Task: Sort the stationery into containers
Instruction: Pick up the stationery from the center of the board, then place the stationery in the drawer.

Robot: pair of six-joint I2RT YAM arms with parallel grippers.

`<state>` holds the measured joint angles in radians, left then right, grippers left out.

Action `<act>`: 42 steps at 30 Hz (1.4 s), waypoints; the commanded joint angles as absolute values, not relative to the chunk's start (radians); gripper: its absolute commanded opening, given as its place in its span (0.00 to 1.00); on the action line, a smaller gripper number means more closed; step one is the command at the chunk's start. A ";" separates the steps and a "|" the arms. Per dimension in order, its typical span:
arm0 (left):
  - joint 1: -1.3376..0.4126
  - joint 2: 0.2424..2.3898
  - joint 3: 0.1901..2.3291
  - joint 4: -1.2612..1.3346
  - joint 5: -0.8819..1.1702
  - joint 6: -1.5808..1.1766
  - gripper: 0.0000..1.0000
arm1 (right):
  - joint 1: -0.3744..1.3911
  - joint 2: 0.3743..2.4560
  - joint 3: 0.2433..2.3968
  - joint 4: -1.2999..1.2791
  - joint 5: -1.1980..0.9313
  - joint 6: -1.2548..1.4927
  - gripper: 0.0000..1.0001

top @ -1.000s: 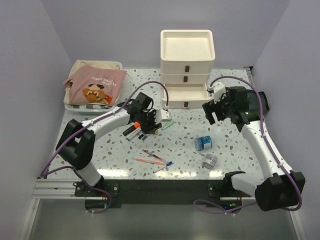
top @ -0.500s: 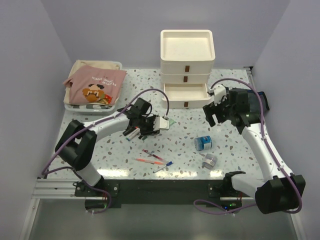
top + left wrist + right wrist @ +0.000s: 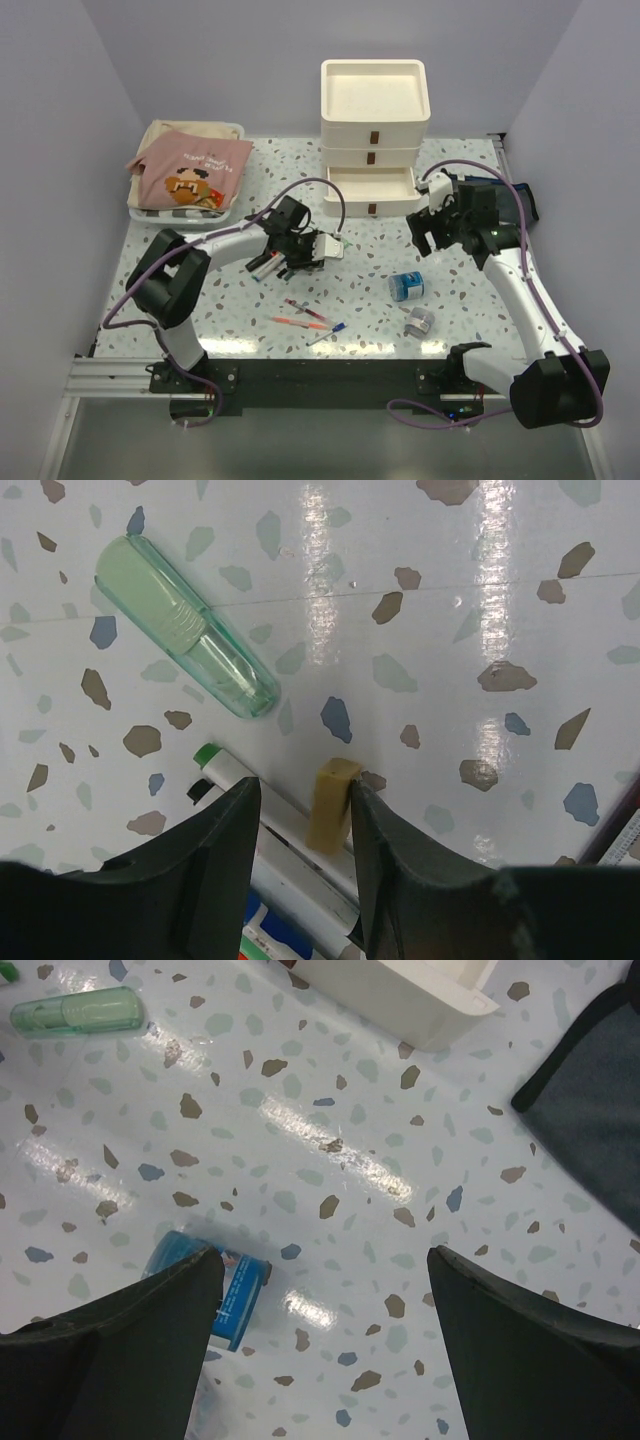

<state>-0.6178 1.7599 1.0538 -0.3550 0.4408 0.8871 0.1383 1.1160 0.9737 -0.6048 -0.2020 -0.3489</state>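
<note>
Since a second ago the left gripper has settled lower over the markers. Its fingers are half spread astride a white-bodied marker and a small tan piece; whether they pinch, I cannot tell. The pale-green highlighter lies at 11 o'clock. The right gripper hangs wide apart and empty, with the blue roll at 7 o'clock.

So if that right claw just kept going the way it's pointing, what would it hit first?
Most likely bare table, between the blue roll and the dark pouch; the right gripper has nothing between its open jaws.
</note>
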 commanded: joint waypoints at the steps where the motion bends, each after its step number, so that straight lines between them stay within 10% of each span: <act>1: -0.627 1.784 1.092 -0.327 0.449 0.916 0.46 | 0.132 1.098 0.966 -0.581 -0.218 -0.344 0.87; 9: -0.630 1.778 1.071 -0.354 0.443 0.928 0.43 | 0.130 1.101 0.963 -0.577 -0.218 -0.344 0.87; 22: -0.624 1.746 1.221 -0.564 0.544 0.923 0.01 | 0.124 1.111 0.985 -0.583 -0.204 -0.353 0.87; 42: -0.643 2.088 1.807 -0.129 0.413 0.778 0.00 | 0.114 1.155 1.034 -0.545 -0.189 -0.350 0.86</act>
